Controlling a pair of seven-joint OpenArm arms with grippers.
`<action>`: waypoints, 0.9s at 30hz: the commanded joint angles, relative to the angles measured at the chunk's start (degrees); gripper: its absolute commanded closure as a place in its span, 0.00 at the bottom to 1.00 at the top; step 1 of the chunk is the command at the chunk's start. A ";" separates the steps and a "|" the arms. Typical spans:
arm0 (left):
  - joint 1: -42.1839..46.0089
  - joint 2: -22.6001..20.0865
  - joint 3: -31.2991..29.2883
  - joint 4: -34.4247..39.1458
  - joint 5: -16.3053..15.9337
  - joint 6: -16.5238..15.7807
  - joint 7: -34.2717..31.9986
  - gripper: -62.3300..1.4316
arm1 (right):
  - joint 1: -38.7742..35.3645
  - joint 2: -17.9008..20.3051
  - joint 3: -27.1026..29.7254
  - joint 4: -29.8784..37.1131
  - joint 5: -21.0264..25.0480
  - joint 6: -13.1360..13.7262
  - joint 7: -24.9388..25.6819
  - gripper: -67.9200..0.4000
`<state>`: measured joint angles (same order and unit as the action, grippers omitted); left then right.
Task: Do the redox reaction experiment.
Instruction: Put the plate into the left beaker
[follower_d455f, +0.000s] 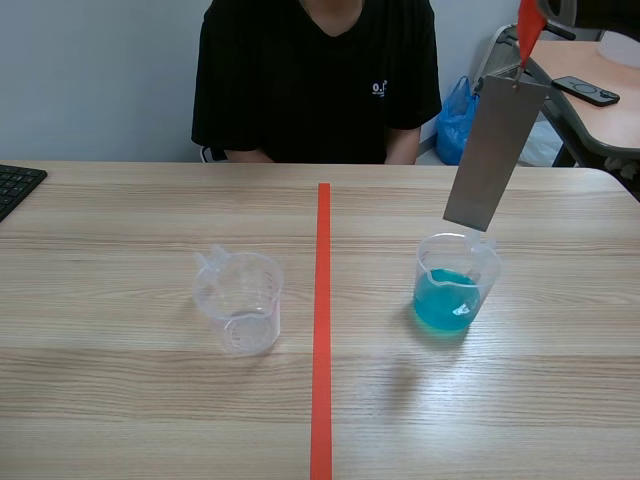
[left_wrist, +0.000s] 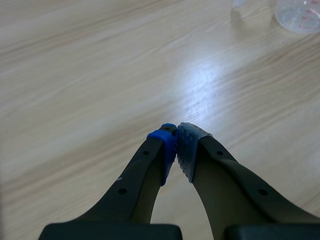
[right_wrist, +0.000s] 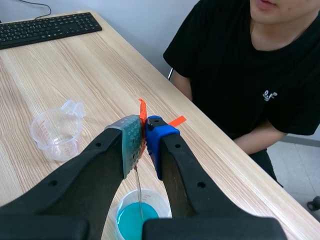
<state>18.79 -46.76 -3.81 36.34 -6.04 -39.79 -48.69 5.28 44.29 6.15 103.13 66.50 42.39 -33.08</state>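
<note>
The plate (follower_d455f: 495, 150) hangs in the air at the right of the counter (follower_d455f: 120, 400), tilted, its lower edge just above the rim of the blue beaker (follower_d455f: 455, 285) and, as far as I can tell, not in the liquid. It dangles from a red tab (right_wrist: 142, 112) at its top. The right gripper (right_wrist: 144, 137) has its fingers clamped on that tab, not on the metal.

The plate looks like a thin, stiff grey sheet, light for its size, with smooth faces that would give pads little to bite on. The tab is the sensible place to hold it. But the tab looks soft, so I'd expect the plate to swing and twist under it.

The blue beaker is thin clear plastic, only part full, and probably light enough to slide or tip if the plate's edge catches the rim. A straight, slow descent through the middle of the mouth seems safest.

The left gripper (left_wrist: 176, 145) sits low over bare counter with its fingers together on nothing, the empty beaker (follower_d455f: 240, 300) some way ahead of it.
</note>
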 joint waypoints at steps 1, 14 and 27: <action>1.20 0.81 -1.66 0.35 0.26 -0.09 -1.09 0.93 | 2.34 0.76 0.61 0.59 1.27 0.33 1.11 0.97; 13.88 8.63 -9.40 0.37 5.75 -0.09 -6.69 0.93 | 9.09 -2.93 -3.04 0.59 1.25 0.33 0.28 0.97; 14.82 9.90 -10.47 0.37 8.70 -0.09 -7.45 0.93 | 16.28 -12.26 -14.69 0.59 -4.02 0.33 -0.70 0.97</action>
<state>33.65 -36.36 -13.58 36.34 3.20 -39.68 -55.16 20.03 32.32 -8.36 103.13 62.35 42.30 -34.65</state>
